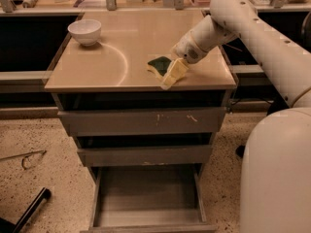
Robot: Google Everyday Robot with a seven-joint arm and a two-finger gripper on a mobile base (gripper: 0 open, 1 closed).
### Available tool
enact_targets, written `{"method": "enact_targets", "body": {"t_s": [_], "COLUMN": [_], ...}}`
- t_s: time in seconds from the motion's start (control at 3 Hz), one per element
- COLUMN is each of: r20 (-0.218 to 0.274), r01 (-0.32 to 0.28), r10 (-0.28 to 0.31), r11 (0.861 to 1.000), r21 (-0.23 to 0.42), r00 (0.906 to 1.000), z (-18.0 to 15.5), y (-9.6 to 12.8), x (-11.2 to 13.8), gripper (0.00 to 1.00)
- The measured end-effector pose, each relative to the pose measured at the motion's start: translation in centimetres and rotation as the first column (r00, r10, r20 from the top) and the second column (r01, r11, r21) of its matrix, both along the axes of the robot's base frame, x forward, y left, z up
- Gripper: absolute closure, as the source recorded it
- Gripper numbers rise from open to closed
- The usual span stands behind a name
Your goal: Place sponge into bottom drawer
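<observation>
The sponge (158, 63), pale yellow with a dark green top, lies on the cabinet top (121, 57) near its front right edge. My gripper (173, 74) is low over the cabinet top, right against the sponge's right side. The arm reaches in from the upper right. The bottom drawer (148, 198) stands pulled out at the foot of the cabinet, with its grey floor showing and nothing in it.
A white bowl (85, 31) sits at the back left of the cabinet top. The two upper drawers (141, 121) are slightly ajar. The robot's white body (277, 174) fills the right foreground. A dark handle (29, 210) and a wire (26, 158) lie on the floor at the left.
</observation>
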State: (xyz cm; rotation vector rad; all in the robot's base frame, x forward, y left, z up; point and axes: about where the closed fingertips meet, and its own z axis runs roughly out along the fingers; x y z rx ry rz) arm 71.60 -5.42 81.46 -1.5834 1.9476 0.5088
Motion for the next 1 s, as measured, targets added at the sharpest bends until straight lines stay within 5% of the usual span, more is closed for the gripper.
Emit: {"method": "enact_targets", "body": {"t_s": [0.33,1.0], "r20": [-0.008,-0.029], "r01": [-0.019,-0.033], "r10": [0.019,0.031], "r11": [1.0,0.999], "r21": [-0.023,-0.041], "r00": [0.9998,0.9991], "z": [-0.3,-0.76], "y": [0.96,1.74], "x": [0.47,0.86], "gripper": [0.0,0.42]}}
